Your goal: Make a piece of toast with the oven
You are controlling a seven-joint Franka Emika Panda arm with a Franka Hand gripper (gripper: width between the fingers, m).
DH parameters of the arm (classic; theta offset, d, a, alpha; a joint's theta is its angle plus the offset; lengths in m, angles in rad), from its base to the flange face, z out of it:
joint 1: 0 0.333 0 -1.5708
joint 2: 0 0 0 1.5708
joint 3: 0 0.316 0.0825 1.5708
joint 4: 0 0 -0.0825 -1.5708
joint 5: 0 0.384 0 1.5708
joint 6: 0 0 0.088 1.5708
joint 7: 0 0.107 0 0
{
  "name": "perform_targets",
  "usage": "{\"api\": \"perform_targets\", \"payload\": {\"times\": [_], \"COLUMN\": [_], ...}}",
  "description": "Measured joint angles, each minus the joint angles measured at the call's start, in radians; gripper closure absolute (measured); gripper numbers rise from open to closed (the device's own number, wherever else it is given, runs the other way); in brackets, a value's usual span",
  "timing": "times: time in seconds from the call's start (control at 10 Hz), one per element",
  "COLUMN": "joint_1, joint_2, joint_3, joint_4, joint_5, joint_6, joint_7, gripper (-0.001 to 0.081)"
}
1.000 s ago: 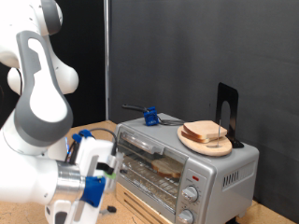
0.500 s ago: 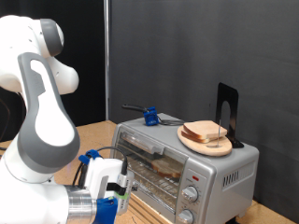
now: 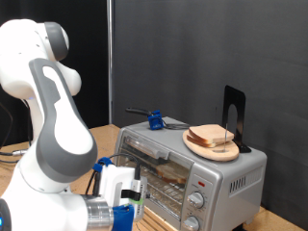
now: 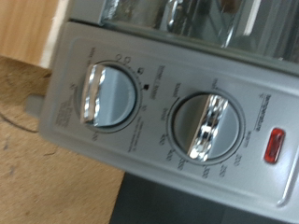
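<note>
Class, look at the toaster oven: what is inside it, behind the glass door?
Inside the oven, a piece of toast lies on the wire rack. The gripper and door frame hide the lower interior.

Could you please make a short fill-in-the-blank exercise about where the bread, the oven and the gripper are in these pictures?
1. A slice of bread lies on the rack inside the ____.
2. More slices sit on a round wooden ____ on top of the toaster oven.
3. The wrist view shows two round knobs and a ____ light on the control panel.
4. The gripper is at the oven's front, towards the exterior view's ____.

Missing words: oven; plate; red; left
</note>
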Motion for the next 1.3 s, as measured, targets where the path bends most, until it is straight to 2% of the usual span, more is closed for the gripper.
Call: {"api": "perform_targets", "payload": {"times": [0.2,0.6,0.9,1.3], "joint_1": [0.003,0.007,0.008,0.009], "joint_2": [0.056,0.113,0.124,0.139], "joint_3": [0.001,0.004,0.019,0.014], "joint_4": [0.068,0.122,0.103,0.096], "joint_5": [-0.027,-0.024,0.060,0.061], "joint_6": [-0.054,-0.038,0.016,0.027], "joint_7": [-0.031,-0.056,-0.044,-0.010], "gripper": [-0.0002,-0.0002,-0.0002,-0.0002]}}
